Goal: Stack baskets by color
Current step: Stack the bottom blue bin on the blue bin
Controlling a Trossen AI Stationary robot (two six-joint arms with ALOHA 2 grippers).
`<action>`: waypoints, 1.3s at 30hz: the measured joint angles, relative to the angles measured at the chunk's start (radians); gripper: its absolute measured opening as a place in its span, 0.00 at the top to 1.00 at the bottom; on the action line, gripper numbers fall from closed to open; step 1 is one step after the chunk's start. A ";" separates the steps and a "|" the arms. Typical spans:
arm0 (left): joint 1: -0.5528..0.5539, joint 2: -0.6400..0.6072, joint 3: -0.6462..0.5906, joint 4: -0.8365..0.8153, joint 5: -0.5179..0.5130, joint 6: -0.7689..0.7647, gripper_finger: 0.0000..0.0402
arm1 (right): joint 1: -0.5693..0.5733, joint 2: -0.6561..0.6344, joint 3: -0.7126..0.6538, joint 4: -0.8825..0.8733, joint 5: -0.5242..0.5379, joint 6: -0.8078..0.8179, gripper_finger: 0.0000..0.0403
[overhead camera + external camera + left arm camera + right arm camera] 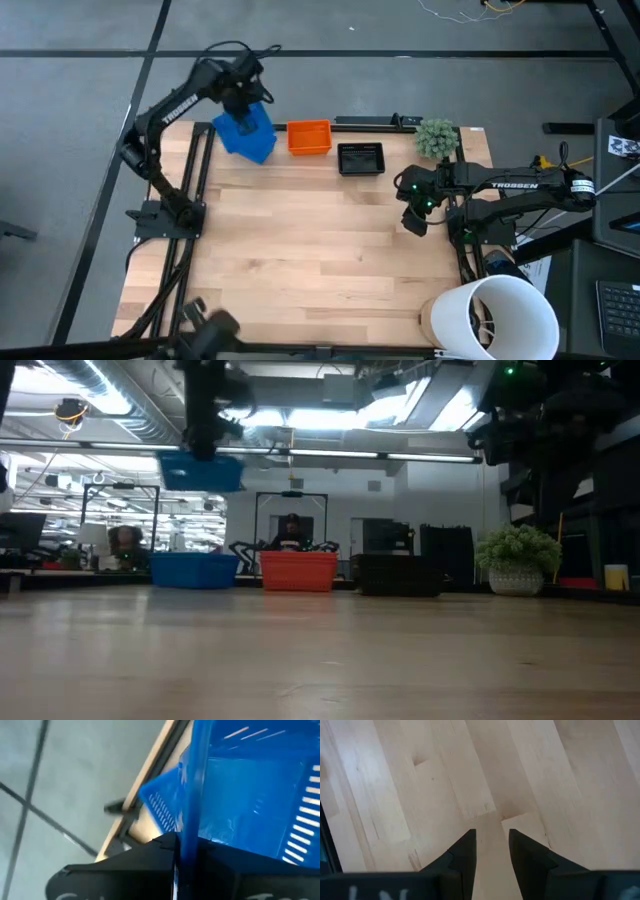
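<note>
My left gripper [205, 445] is shut on a blue basket [200, 470] and holds it in the air over the table's far left corner. Right below it another blue basket [195, 568] rests on the table; the left wrist view shows it too [161, 804]. An orange basket [309, 137] and a black basket [361, 158] stand in a row to the right along the far edge. My right gripper [492, 842] hangs open over bare wood at the right side, touching nothing. My left gripper pinches one side wall of the blue basket at its rim [194, 815], one finger inside the basket and one outside. The fingers come from above, slanting down. The basket hangs below them, lifted clear of the blue basket underneath, about level.
A small green plant [436, 137] stands at the far right, next to the black basket. A large white bucket [500, 315] stands at the near right corner. The middle and near part of the wooden table [300, 250] is bare.
</note>
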 joint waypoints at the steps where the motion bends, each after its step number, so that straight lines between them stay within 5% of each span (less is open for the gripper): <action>1: 0.028 0.011 -0.004 -0.008 0.000 0.022 1.00 | 0.000 0.000 0.000 0.005 0.000 0.000 0.71; 10: 0.066 0.167 -0.025 0.050 -0.063 0.337 1.00 | 0.000 0.000 0.000 0.024 -0.001 0.011 0.71; 20: 0.073 0.378 -0.025 0.077 -0.193 0.452 1.00 | 0.000 0.000 0.000 0.024 -0.001 0.075 0.71; 25: 0.065 0.415 -0.023 0.096 -0.142 0.465 1.00 | 0.000 0.000 0.000 0.024 -0.001 0.075 0.71; 31: 0.069 0.418 -0.024 0.097 0.037 0.321 1.00 | 0.000 0.000 0.000 0.024 0.016 0.075 0.71; 39: 0.053 0.418 -0.024 0.116 0.015 0.316 1.00 | 0.000 0.000 0.000 0.023 0.023 0.080 0.71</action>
